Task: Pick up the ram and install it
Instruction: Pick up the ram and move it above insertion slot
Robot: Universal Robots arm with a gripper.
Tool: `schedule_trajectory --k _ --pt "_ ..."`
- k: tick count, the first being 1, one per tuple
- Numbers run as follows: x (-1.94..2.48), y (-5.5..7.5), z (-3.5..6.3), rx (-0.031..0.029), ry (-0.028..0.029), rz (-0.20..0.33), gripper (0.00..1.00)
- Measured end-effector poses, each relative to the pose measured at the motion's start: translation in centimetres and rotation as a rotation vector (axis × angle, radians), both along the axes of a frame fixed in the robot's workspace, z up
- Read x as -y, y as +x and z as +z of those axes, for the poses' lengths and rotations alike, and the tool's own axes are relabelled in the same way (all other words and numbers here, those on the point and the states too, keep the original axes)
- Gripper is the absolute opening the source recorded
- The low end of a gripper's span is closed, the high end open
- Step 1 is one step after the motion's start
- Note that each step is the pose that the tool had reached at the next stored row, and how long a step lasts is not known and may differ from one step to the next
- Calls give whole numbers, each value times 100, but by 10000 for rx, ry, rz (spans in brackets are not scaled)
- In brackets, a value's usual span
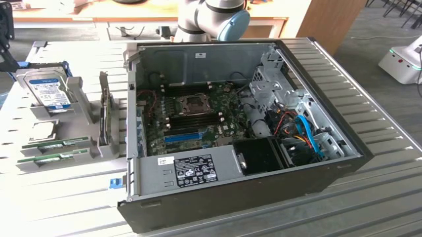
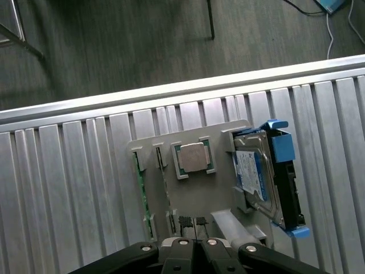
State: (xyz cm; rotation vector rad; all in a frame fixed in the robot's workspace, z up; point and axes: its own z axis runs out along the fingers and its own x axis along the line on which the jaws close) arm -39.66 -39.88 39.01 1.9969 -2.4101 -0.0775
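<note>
Ram (image 2: 142,191) untouched in rack (image 2: 199,197); tool (image 2: 193,231) fully closed.

Exterior view high, oblique, over computer case (image 1: 264,195); wrist view straight down, sharing parts tray (image 2: 199,194).

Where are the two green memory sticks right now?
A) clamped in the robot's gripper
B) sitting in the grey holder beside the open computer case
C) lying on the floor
B: the ram sticks sit in the grey holder on the exterior view's left of the computer case, and the shut gripper holds nothing.
</note>
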Motion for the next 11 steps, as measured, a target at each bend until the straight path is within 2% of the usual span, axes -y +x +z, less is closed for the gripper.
schedule_trajectory --k 5,11 --pt "0 0 -1 0 0 172 11" --pt "0 0 -2 0 -1 644 11"
